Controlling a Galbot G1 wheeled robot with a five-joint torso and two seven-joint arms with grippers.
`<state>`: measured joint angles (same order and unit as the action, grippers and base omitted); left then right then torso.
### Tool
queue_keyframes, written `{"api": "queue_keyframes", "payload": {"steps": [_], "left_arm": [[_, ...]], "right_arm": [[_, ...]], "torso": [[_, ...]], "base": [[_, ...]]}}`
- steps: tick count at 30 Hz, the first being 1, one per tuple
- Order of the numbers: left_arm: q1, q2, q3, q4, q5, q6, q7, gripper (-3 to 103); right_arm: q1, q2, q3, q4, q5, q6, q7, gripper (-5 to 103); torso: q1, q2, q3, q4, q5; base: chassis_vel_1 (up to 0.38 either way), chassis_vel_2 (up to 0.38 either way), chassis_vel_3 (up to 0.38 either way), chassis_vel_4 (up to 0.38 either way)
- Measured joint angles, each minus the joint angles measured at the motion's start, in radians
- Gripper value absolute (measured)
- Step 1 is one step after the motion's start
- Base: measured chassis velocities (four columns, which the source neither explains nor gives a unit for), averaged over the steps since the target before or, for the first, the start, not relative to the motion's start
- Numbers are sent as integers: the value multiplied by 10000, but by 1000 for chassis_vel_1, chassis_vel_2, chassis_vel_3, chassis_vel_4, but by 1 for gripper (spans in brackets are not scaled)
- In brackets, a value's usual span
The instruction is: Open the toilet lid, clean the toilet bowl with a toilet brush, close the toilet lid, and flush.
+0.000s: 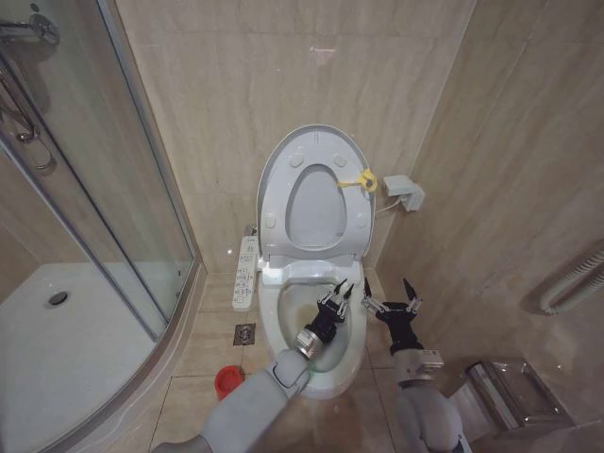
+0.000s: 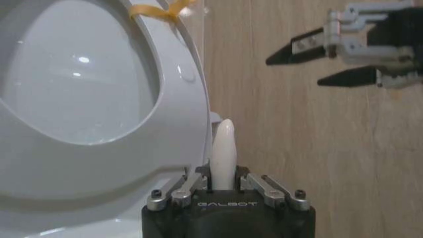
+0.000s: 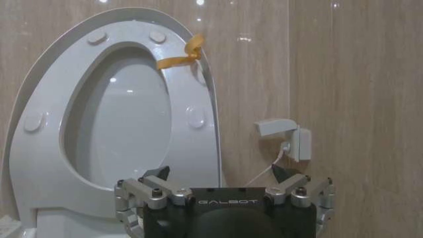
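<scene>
Raised toilet lid; left end effector over toilet bowl.

Both arms raised forward from the lower edge of the head view, side by side, grey forearms ending in black wrists. Left pincer angled up and forward, its dark fingers drawn in tight around a thin white stick. Right pincer just beside it, pointing up, fingers spread wide apart with nothing between them. Left forearm slanted toward the right arm; right forearm nearly upright.
</scene>
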<state>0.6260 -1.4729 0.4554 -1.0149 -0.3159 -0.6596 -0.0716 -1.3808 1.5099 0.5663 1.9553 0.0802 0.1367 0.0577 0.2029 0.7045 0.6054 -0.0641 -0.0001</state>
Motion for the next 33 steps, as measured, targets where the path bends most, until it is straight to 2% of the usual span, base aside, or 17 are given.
{"api": "queue_keyframes", "payload": {"steps": [7, 11, 16, 25, 33], "left_arm": [[4, 52, -98, 300, 439, 16, 18, 22], [0, 81, -37, -592, 418, 274, -38, 22], [125, 176, 113, -1012, 357, 420, -49, 22], [-22, 301, -239, 122, 503, 174, 21, 22], [124, 627, -52, -963, 247, 280, 33, 22]], "right_arm": [[0, 0, 0, 0, 0, 0, 0, 100], [0, 0, 0, -1, 0, 0, 0, 100], [0, 0, 0, -1, 0, 0, 0, 100], [0, 0, 0, -1, 0, 0, 0, 100], [0, 0, 0, -1, 0, 0, 0, 100]], "torso": [[0, 0, 0, 3, 1], [1, 0, 0, -3, 0], [0, 0, 0, 0, 1], [1, -1, 1, 3, 3], [1, 0, 1, -1, 1]], "base": [[0, 0, 0, 0], [0, 0, 0, 0], [0, 0, 0, 0], [0, 0, 0, 0], [0, 0, 0, 0]]}}
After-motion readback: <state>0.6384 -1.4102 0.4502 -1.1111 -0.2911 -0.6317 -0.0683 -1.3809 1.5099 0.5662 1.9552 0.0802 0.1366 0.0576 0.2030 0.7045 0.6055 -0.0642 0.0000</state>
